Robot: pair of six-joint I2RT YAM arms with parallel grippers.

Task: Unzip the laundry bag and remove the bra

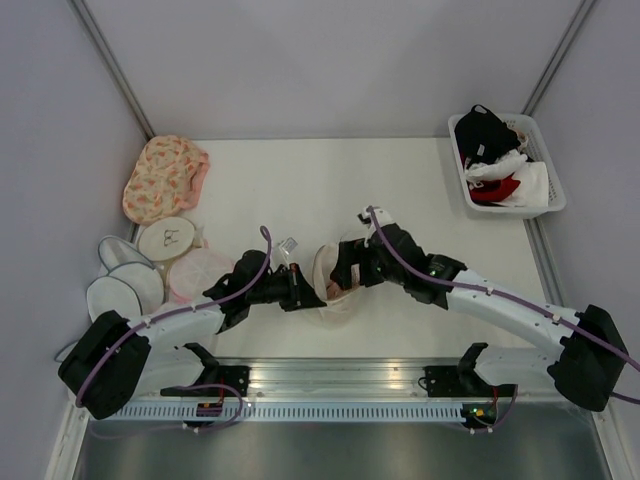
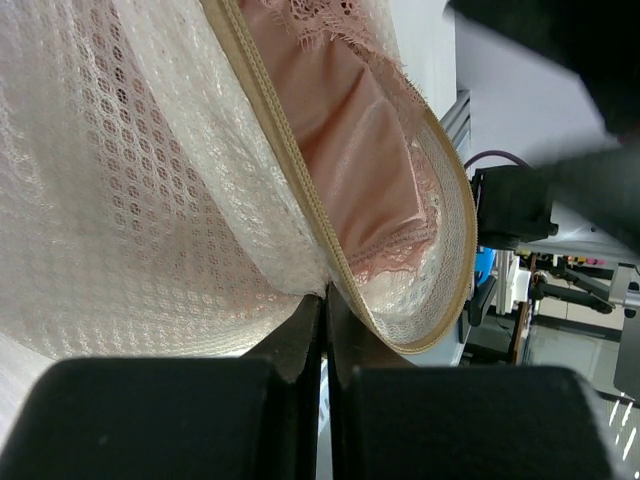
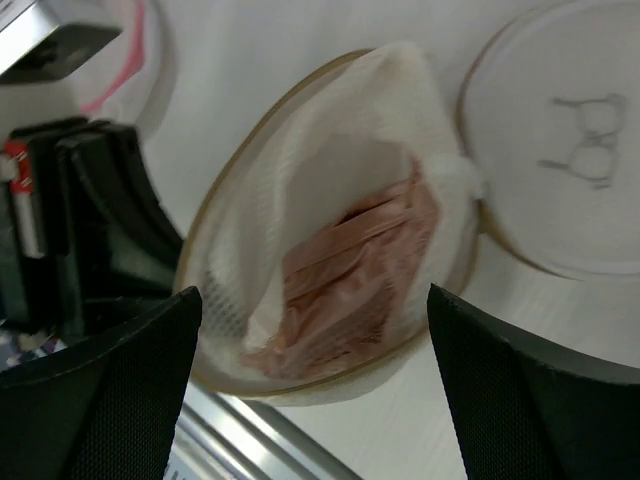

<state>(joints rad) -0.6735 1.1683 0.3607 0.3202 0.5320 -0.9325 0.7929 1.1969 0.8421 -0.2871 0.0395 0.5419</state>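
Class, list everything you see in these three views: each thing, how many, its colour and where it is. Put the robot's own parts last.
laundry bag: one, cream-white mesh, unzipped, table centre
bra: one, pink, inside the laundry bag
round pouches: four, white to pinkish, table's left side
floral bag: one, peach, far left corner
basket: one, white, far right corner
clothes: several, black, white, red, in the basket
table: one, white, under everything
arms: two, white and black, reaching from the near edge
left end effector: one, black, shut on the laundry bag's rim
right end effector: one, black, open over the laundry bag
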